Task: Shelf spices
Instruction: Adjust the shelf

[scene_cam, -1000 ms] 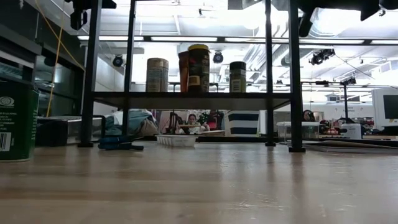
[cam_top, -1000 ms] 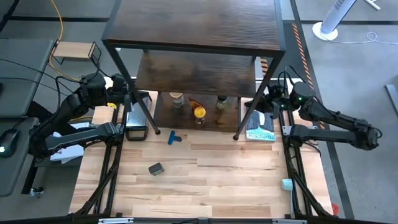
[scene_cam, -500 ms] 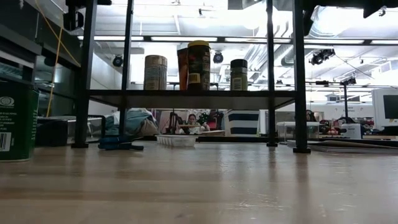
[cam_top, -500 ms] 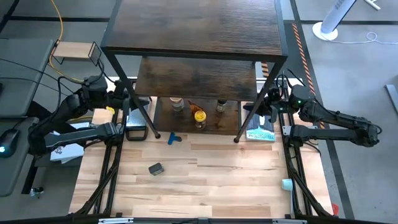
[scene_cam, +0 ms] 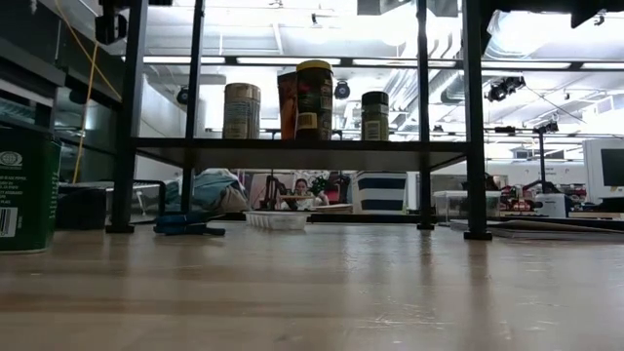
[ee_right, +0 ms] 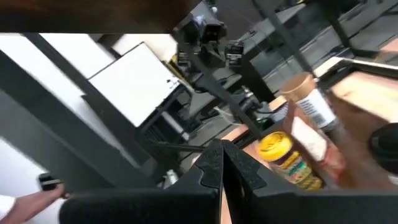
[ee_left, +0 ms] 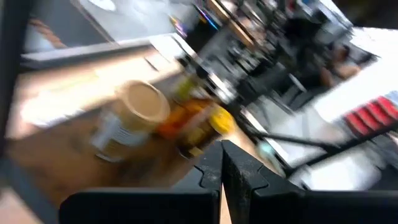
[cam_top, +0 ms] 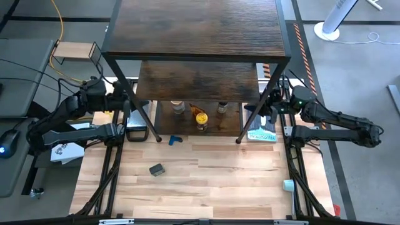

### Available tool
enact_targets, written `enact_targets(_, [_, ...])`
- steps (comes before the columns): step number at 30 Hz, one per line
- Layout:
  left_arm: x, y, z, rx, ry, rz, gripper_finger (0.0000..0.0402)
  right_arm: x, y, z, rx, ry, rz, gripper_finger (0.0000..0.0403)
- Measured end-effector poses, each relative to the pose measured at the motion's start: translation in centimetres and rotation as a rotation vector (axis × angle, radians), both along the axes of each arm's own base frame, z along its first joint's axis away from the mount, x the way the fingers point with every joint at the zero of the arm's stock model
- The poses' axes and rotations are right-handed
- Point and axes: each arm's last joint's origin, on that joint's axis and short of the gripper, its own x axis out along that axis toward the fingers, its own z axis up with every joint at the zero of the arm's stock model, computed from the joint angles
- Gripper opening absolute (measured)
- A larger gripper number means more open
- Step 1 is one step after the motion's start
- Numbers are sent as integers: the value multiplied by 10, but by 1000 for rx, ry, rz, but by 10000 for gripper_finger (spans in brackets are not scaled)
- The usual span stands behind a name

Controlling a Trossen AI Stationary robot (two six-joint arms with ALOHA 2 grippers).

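Shelf top board hides most of the lower tiers in the high view; only the front strip of the bottom board is seen, with the tan-lidded jar, yellow-lidded jar, black-lidded jar and reddish-brown packet on it. Small dark grey box is seen lying on the table, well apart from the shelf, in front of it. Blue T-shaped piece lies just in front of the shelf. Left gripper is placed at the shelf's left side, right gripper at its right side; both fingertip pairs are partly covered by the frame posts. In both wrist views the fingers are pressed together, nothing held. Left wrist picture is smeared; jars are made out but labels are not. Low view shows the jars standing upright on the bottom board, the packet mostly hidden behind the yellow-lidded jar; grippers are not made out there. Green can is cut off at the low view's left edge.
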Motion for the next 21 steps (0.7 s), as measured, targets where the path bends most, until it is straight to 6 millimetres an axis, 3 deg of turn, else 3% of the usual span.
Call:
enact_targets(4, [-12, -4, -8, -67, 63, 71, 0, -8, 1, 0, -1, 20, -63, 0])
enact_targets(9, [-44, -18, -29, -335, 205, 134, 0, -27, 6, -1, 10, 54, -93, 0])
enact_targets(12, [-56, -27, -33, -507, 198, 74, 0, -38, 9, -2, 12, 62, -133, 0])
enact_targets(16, [-58, -30, -30, -641, 133, 50, 0, -52, 11, -3, 10, 71, -195, 0])
enact_targets(21, [-44, -26, -26, -715, 115, 48, 0, -62, 13, -2, -3, 62, -246, 0])
